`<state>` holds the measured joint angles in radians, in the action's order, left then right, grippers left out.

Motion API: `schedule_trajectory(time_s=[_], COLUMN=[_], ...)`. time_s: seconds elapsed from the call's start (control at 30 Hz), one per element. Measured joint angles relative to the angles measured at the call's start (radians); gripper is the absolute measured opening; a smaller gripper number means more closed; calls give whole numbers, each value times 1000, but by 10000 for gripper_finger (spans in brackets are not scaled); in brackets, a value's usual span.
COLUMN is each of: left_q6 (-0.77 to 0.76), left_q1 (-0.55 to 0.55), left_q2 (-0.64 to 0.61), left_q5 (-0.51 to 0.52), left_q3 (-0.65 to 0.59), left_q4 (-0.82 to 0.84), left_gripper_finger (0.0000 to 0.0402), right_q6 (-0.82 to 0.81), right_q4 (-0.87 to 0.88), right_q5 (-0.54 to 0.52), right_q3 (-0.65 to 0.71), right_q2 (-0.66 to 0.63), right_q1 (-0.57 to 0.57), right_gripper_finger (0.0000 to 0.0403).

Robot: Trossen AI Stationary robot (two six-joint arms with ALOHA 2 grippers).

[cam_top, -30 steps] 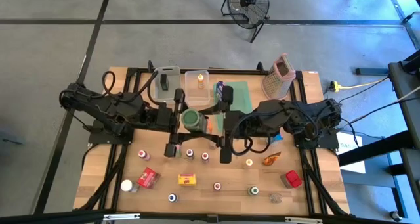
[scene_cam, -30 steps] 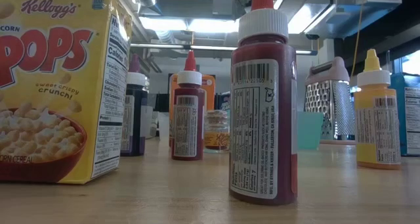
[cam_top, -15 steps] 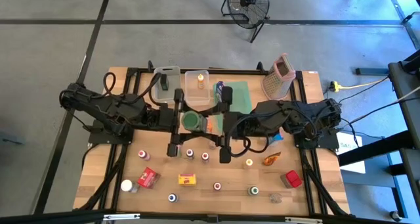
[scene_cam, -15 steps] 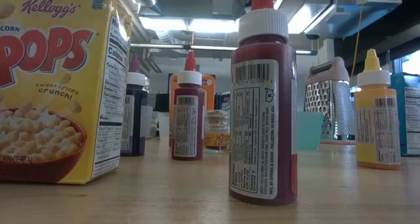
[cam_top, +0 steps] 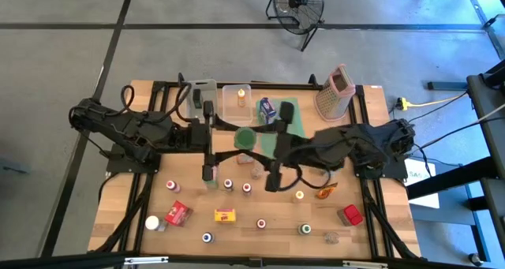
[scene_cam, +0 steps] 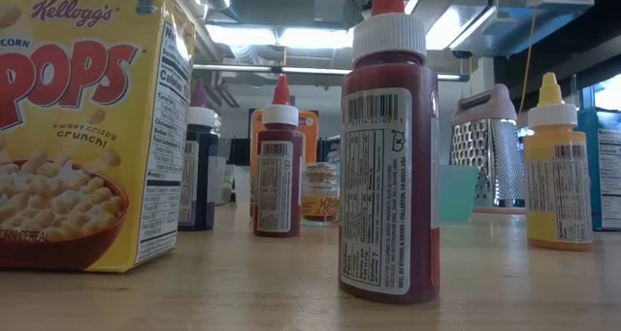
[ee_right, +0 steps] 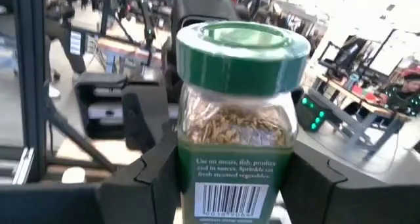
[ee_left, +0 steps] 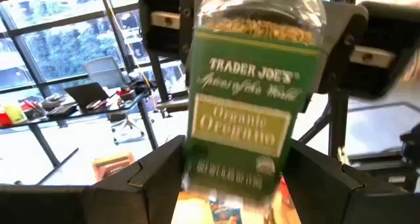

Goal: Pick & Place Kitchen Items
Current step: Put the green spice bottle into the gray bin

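Overhead, one table (cam_top: 371, 229) carries one grater (cam_top: 334, 90) far right, two clear bins (cam_top: 201, 95), and one green-capped oregano jar (cam_top: 246, 137) above its middle, gripped by the right hand (ee_right: 233, 178); left hand (ee_left: 230, 178) flanks it, grip unclear.

The high view looks straight down on the whole table (cam_top: 126, 222) from far above. The low view sits at table-top height, very near a cereal box (scene_cam: 87, 127) and a red bottle (scene_cam: 388, 156), facing level across into the room. Each wrist view looks forward, very close on the same oregano jar (ee_left: 246, 112), from opposite sides. The box grater (cam_top: 334, 91) shows in both the high and low views.
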<state>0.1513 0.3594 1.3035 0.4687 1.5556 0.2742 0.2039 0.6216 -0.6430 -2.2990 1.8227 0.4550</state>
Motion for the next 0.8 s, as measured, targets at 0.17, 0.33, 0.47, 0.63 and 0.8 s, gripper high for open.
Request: schedule_trajectory(time_s=[0.17, 0.33, 0.47, 0.63, 0.8], left_q6=[74, 138, 285, 490, 645], left_q1=[28, 54, 94, 137, 146], left_q2=[-42, -77, -90, -68, -26], left_q5=[89, 196, 200, 194, 194], left_q3=[1, 1, 1, 1, 1], left_q4=[116, 191, 197, 222, 227], left_gripper_finger=[235, 235, 235, 235, 235], right_q6=[-141, -291, -405, -503, -552], right_q4=[158, 293, 374, 415, 418], right_q5=[-34, -2, 126, 409, 614], right_q3=[-2, -1, -1, -1, -1], right_q2=[-17, -14, -13, -9, 7], right_q1=[8, -1, -25, -81, -124], right_gripper_finger=[202, 202, 202, 202, 202])
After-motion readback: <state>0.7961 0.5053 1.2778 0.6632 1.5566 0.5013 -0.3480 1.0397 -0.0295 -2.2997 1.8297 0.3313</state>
